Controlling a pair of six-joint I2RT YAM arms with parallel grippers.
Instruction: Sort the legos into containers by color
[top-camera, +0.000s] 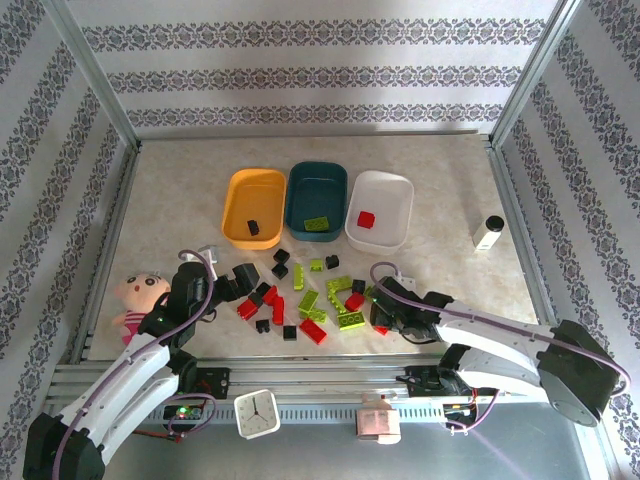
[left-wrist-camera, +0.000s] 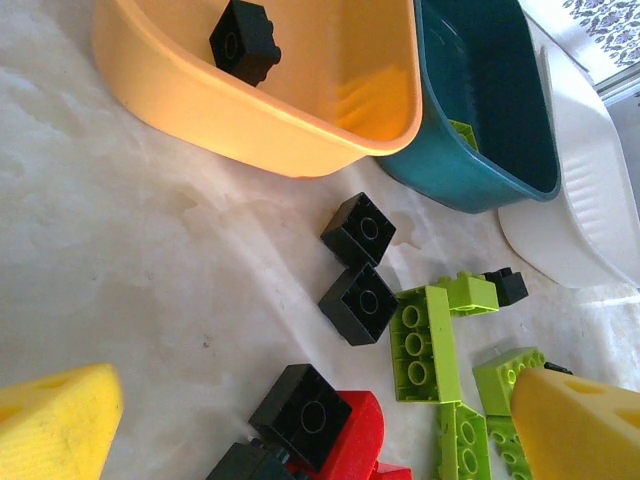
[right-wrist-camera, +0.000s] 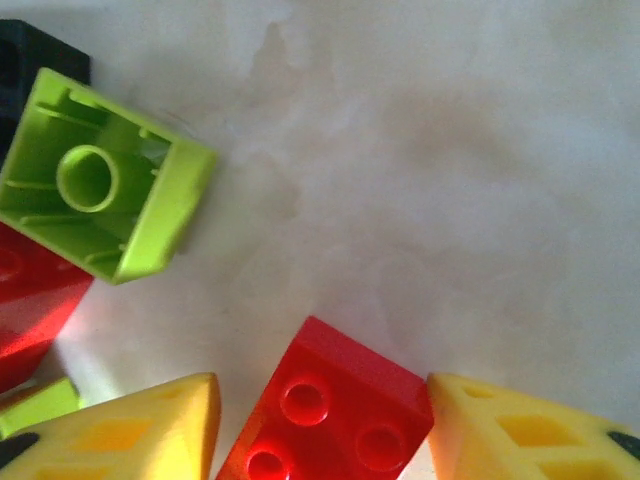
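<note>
Trays (top-camera: 232, 195) are holding one brick each; the heap (top-camera: 310, 300) is waiting. My left gripper (left-wrist-camera: 315, 385) is gaping empty; my right gripper (right-wrist-camera: 322, 390) is straddling a red brick (right-wrist-camera: 335, 420), grip unclear.

1. Left arm (top-camera: 120, 375): smooth white shell links joined by black rounded joint housings. A thin purple-grey cable (top-camera: 165, 325) is run along it.
2. Right arm (top-camera: 500, 345): same white links, with a bulky black housing at the joint nearest the base. It carries a matching purple-grey cable (top-camera: 500, 322).
3. Left gripper (top-camera: 238, 288): black body. The fingers (left-wrist-camera: 55, 420) are matte yellow wedges with shallow recessed pockets.
4. Right gripper (top-camera: 380, 322): black body. The yellow wedge fingers (right-wrist-camera: 130, 435) have darker trapezoid recesses.
5. Black base blocks (top-camera: 210, 380), with a small green light (top-camera: 182, 408) beside the left one.
</note>
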